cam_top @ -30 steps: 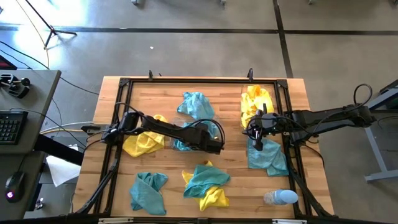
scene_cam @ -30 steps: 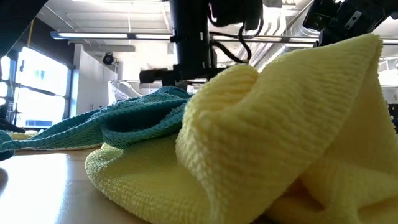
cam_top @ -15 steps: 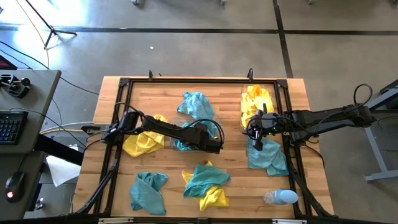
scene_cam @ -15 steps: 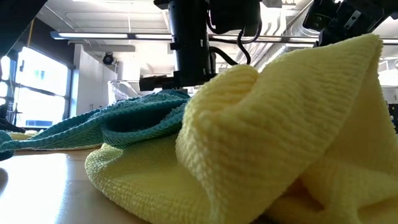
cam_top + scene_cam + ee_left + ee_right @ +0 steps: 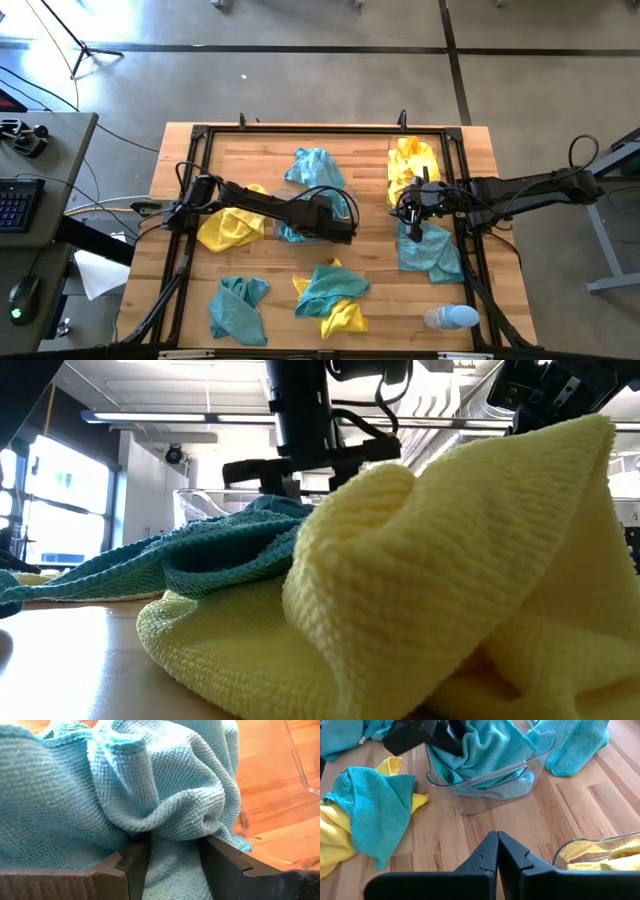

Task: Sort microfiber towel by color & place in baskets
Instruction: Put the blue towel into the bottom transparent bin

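A clear basket (image 5: 349, 206) at the table's middle holds teal towels (image 5: 485, 750). My left gripper (image 5: 338, 228) stands over it, part open with a teal towel (image 5: 150, 785) between its fingers. A second clear basket (image 5: 580, 847) at the far right holds yellow towels (image 5: 410, 165). My right gripper (image 5: 497, 840) is shut and hovers over bare wood next to that basket, touching nothing. Loose towels lie on the table: a teal one (image 5: 315, 168) at the far side, a yellow one (image 5: 230, 228) at the left, a teal one (image 5: 238, 305) at the near left, teal over yellow (image 5: 330, 295) near the middle, and a teal one (image 5: 430, 250) at the right. My left gripper pinches a bunched fold (image 5: 172, 827) of the teal towel between its two fingers (image 5: 132, 865), several layers thick. It comes from above, pointing down into the middle basket. The cloth bulges past the fingers, and the rest of it lies slack in the basket.
A pale blue-and-white bottle (image 5: 450, 318) lies at the near right corner. A black frame (image 5: 200, 140) runs around the tabletop. In the low view a yellow towel (image 5: 450, 590) fills the foreground and hides most of the table. Bare wood shows between the two baskets.
My left gripper has risen a little over the middle basket and drawn slightly toward the table's left edge. The right arm and the loose towels have kept still.
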